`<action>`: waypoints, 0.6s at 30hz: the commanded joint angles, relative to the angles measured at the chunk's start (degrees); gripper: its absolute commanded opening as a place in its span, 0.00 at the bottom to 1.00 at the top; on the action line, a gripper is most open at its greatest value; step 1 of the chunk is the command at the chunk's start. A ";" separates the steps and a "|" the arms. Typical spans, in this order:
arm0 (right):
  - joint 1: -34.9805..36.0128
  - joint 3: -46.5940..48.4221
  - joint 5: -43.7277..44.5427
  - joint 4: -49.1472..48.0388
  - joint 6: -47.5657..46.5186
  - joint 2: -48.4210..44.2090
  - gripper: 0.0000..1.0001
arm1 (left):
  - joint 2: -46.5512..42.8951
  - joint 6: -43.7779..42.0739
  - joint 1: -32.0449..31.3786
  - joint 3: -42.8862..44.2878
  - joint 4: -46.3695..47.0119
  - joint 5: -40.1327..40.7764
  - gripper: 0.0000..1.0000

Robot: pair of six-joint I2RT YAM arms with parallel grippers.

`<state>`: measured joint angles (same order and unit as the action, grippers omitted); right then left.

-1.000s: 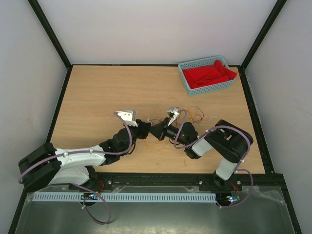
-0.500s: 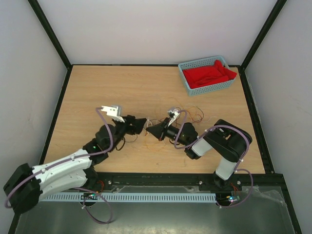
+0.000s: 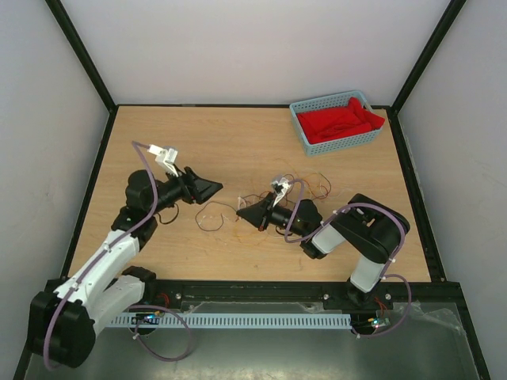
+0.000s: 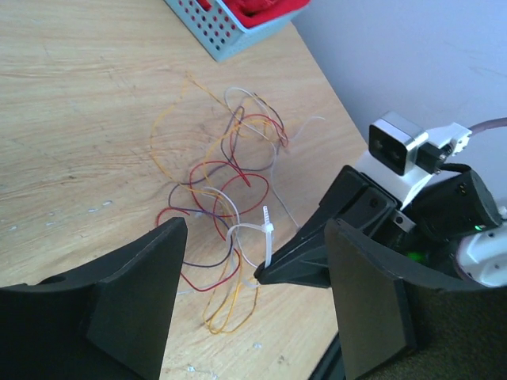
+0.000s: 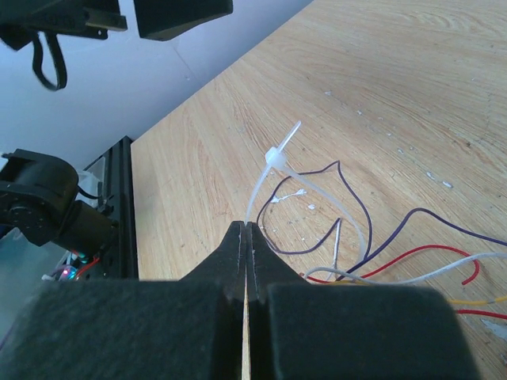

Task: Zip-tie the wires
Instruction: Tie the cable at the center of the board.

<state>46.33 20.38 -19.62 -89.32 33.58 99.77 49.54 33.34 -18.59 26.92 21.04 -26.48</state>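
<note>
Currently: left pincer point(image 3: 207, 189) wide open, holding nothing. Right pincer point(image 5: 245, 230) closed on the white zip tie point(image 4: 267, 230), which is looped around the wires point(image 4: 238, 170) lying curled mid-worktop point(image 3: 158, 142).

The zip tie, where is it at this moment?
The white zip tie shows low in the middle of the left wrist view, its tail pinched by the fingers of the right gripper, its loop among the wires.

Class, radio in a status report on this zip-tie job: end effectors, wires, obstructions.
Left end effector open, off the wires. Right end effector shut on the zip tie, loosely looped round some strands. Basket far corner, nothing blocking.
</note>
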 commanded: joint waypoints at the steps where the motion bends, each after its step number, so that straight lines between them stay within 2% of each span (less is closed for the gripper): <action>1: -0.49 -0.56 -1.79 -4.20 0.52 -0.37 0.00 | 3.73 0.94 4.52 4.26 -0.21 -18.58 0.72; 5: -0.86 -0.73 -3.33 -4.52 0.86 -0.86 0.00 | 6.88 -0.94 5.80 6.00 0.49 -23.58 0.71; 8: -1.59 -1.10 -4.18 -5.08 2.29 -1.29 0.00 | 7.67 -4.49 5.90 4.76 1.80 -24.04 0.71; 11: -2.59 -1.31 -5.12 -5.26 4.15 -1.71 0.00 | 7.47 -6.50 5.92 1.10 5.81 -20.91 0.62; 14: -3.74 -1.38 -6.64 -5.38 5.80 -2.22 0.00 | 7.64 -7.87 5.93 -6.18 17.64 -16.75 0.58; 18: -5.10 -1.44 -8.94 -5.34 7.59 -3.21 0.00 | 13.44 -9.37 5.47 -16.61 46.22 -13.04 0.61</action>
<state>42.37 19.59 -25.26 -90.19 38.06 98.96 58.54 27.18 -13.04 17.23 39.86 -43.00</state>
